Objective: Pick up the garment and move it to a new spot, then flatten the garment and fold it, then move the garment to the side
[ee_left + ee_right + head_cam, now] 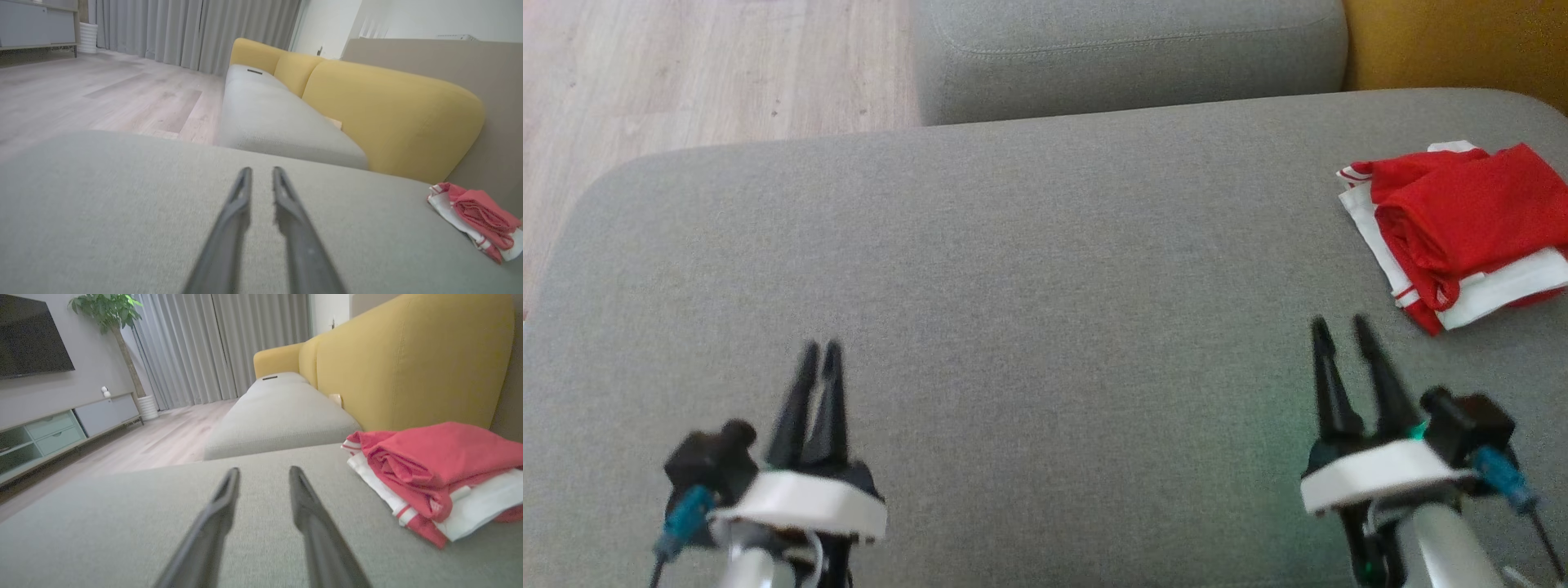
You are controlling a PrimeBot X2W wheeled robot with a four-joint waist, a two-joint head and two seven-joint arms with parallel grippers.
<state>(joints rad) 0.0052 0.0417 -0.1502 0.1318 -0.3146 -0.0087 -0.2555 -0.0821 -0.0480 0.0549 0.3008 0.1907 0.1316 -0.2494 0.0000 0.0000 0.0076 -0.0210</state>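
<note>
Lying folded on the cushion, garment near right gripper

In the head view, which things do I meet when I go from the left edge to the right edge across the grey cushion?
left gripper → right gripper → folded red and white garment

Red-and-white garment — folded, lying at cushion's right edge.

One garment, two pincers, one sofa
</note>
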